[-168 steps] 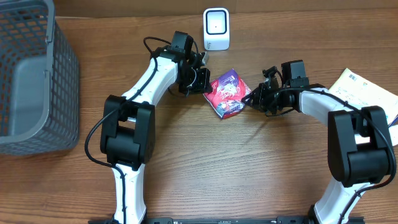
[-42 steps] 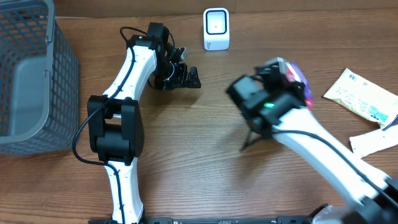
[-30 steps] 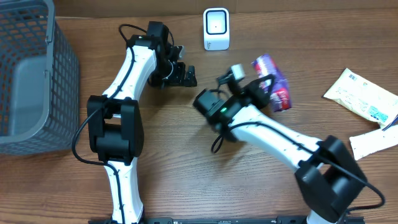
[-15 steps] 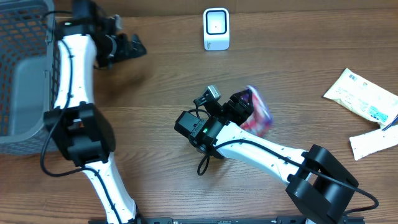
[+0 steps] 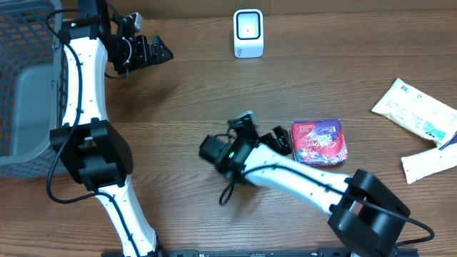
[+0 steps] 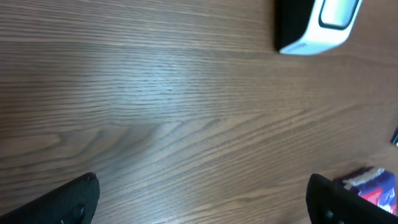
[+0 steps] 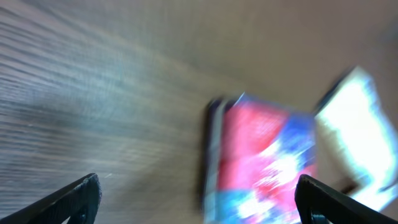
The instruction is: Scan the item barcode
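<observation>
Red snack packet (image 5: 319, 143), just beside right end effector (image 5: 283, 138), jaws spread

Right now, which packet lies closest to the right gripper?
The red-and-purple packet, just beside the open right gripper; the pale yellow packet and white packet lie far off to the right.

Red and purple snack packet (image 5: 319, 143), lying flat, printed face up, well apart from white barcode scanner (image 5: 248, 33) standing upright
</observation>
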You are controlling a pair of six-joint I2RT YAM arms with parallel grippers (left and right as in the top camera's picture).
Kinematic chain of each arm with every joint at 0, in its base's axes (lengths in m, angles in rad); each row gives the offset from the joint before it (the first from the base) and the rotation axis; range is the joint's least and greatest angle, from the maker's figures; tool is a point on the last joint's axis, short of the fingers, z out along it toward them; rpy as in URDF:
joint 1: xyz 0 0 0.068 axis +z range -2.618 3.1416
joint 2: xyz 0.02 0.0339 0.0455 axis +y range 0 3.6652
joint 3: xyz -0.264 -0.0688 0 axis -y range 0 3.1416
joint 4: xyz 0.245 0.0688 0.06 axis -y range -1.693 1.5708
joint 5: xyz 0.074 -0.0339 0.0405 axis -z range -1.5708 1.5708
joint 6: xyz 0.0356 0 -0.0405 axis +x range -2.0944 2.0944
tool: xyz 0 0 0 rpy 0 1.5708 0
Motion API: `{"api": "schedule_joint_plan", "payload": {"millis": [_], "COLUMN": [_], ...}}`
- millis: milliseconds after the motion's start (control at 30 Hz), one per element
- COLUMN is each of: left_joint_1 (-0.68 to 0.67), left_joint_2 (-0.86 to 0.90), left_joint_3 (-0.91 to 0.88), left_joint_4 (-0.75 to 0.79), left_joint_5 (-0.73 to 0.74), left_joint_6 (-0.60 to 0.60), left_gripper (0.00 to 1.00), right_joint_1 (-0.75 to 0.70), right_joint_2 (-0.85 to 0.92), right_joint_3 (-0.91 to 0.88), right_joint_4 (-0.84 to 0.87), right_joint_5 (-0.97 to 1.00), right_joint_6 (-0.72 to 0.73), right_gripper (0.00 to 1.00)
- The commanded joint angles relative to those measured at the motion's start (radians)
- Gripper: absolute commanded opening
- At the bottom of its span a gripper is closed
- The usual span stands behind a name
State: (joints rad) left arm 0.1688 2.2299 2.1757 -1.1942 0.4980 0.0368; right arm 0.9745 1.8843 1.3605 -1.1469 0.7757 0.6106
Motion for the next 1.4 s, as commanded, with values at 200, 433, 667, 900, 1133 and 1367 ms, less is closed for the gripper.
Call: {"api": "schedule_joint_plan", "payload": {"millis": [200,433,667,900,1133,1367], "left_joint_1": [-0.013,-0.013,-0.012,-0.012,-0.012,-0.012], "left_joint_2": [0.012,0.012,0.012,0.012,0.012,0.012], "left_joint_3": [0.023,0.023,0.023,0.023,0.023,0.023], "left_joint_4": [-0.01,-0.011,-0.007,-0.007,-0.011,-0.011], "left_joint_5": [0.019,0.039,0.038,0.037,0.015,0.015], "left_joint_6": [0.053,0.045,0.046,0.046,0.046,0.046], "left_gripper": [1.0,1.0,1.0,1.0,1.0,1.0], "right_joint_1": [-0.131,-0.357,-0.481,-0.465,-0.465,-0.465], "right_joint_2": [-0.056,-0.042,-0.024,0.094,0.15,0.155], "right_joint_3": [0.165,0.172,0.171,0.171,0.171,0.171], "right_joint_4": [-0.192,-0.088,0.038,0.016,-0.04,-0.044], "right_joint_5": [-0.107,-0.309,-0.54,-0.522,-0.396,-0.407], "right_joint_6": [0.004,-0.138,-0.167,-0.167,-0.167,-0.167], "right_gripper": [1.0,1.0,0.82,0.93,0.82,0.15]}}
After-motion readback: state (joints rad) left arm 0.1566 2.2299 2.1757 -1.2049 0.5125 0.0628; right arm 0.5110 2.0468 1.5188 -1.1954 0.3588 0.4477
